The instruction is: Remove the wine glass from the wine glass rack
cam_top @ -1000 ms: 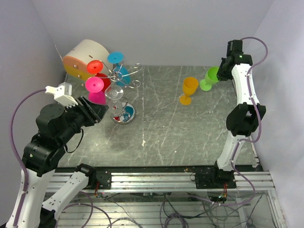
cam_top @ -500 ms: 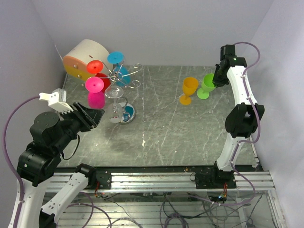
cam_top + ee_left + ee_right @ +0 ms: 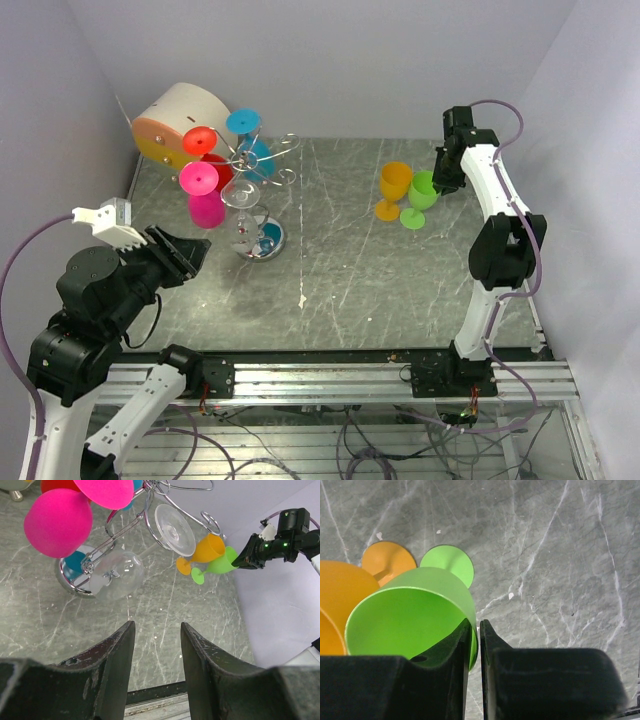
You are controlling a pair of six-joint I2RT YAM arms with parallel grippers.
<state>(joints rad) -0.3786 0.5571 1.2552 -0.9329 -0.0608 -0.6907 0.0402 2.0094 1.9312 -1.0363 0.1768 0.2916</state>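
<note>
The wire wine glass rack stands on its chrome base at the back left. Pink, red, blue and clear wine glasses hang on it. My left gripper is open and empty, to the near left of the rack. Its view shows the rack, pink glass and clear glass ahead. My right gripper is shut on the rim of a green wine glass, tilted beside an orange glass; the wrist view shows the fingers pinching the green rim.
A big beige drum with an orange face stands behind the rack at the back left corner. Purple walls close in the table on three sides. The metal rail with the arm bases runs along the near edge.
My right gripper has carried the green glass left and nearer, up beside the orange glass. My left gripper has drawn back from the pink glass toward the near left.
</note>
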